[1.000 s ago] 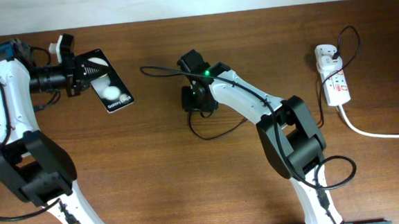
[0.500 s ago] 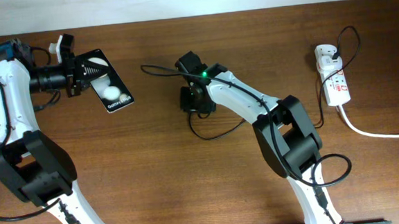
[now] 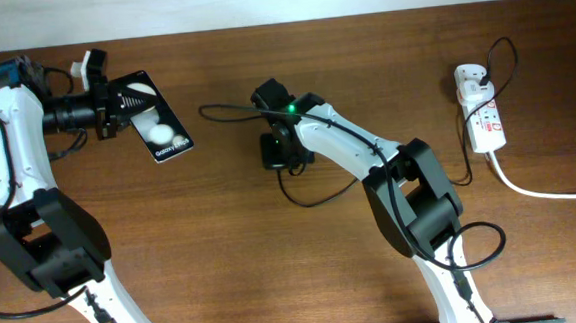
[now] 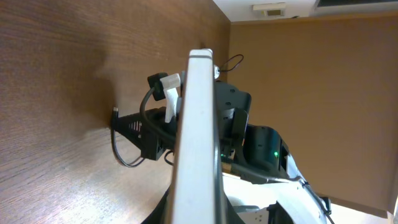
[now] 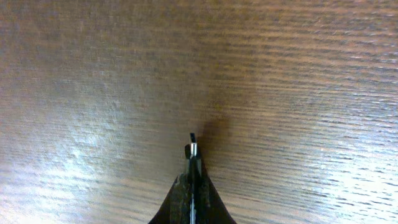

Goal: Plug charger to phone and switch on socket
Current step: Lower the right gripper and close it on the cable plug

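Note:
The phone [image 3: 162,127], black with two white reflections, is held off the table at the far left by my left gripper [image 3: 116,109], which is shut on one end of it. In the left wrist view the phone [image 4: 196,124] shows edge-on between the fingers. My right gripper [image 3: 272,154] is at mid-table, tipped down at the wood, and shut on the charger's small plug [image 5: 193,148], whose metal tip sticks out past the fingertips. The thin black cable [image 3: 306,202] loops under that arm and runs right to the white adapter [image 3: 471,78] in the socket [image 3: 486,124].
The socket's thick white cord [image 3: 545,192] leaves the strip and runs off the right edge. The right arm [image 3: 368,152] stretches across the middle of the table. A pale wall runs along the table's far edge.
My right gripper has shifted a little toward the near edge with the plug, and the cable loop has followed. The left arm and the phone have not moved.

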Controlling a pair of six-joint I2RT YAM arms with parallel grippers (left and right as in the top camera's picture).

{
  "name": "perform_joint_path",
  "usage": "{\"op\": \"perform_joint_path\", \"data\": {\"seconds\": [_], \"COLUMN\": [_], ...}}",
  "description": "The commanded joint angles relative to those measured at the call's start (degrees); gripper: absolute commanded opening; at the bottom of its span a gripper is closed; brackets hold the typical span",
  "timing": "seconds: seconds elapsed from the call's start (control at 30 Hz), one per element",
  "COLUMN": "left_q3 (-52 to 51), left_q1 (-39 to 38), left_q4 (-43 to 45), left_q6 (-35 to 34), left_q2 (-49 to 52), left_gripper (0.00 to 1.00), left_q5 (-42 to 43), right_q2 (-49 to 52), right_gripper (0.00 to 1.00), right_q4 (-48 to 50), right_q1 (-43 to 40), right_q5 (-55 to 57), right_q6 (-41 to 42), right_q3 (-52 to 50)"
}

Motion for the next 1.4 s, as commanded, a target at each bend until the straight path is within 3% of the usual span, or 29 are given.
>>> {"op": "perform_joint_path", "data": {"seconds": [0.0,0.23,0.7,0.83,0.9,1.03,1.37], "left_q3": [-0.07,-0.07,-0.07,-0.07,-0.07,-0.07,-0.07], "left_q1": [0.39,0.39,0.39,0.39,0.39,0.39,0.39], "left_q4": [-0.15,-0.13,-0.13,-0.13,-0.11,-0.09,-0.13], "left_q6": [0.96,0.96,0.96,0.96,0.96,0.96,0.98], "left_q2": [-0.26,-0.26,-0.26,-0.26,-0.26,-0.26,-0.26], "left_gripper": [0.00,0.00,0.00,0.00,0.00,0.00,0.00], "left_q5": [1.92,1.90,1.90,1.90,1.90,1.90,1.90], "right_q2": [2.86,2.86,2.86,2.86,2.86,2.86,2.86], "right_gripper": [0.04,0.04,0.05,0.16,0.17,0.33,0.33], "right_q4": [-3.87,-11.78,-10.80,-10.78,-10.84,-11.06,-8.24], "right_q1": [-2.01,-4.31,0.09,0.02,0.04,0.02,0.04], "right_q5": [1.22,13.05,12.52,9.97,9.99,9.88,4.72], "right_q6": [-10.36,-12.11,-10.34,-7.04,-4.79,-2.25,-1.05], "right_q3": [-1.01,-0.98,-1.05,-1.11,-1.11,-1.16,-1.95]}}
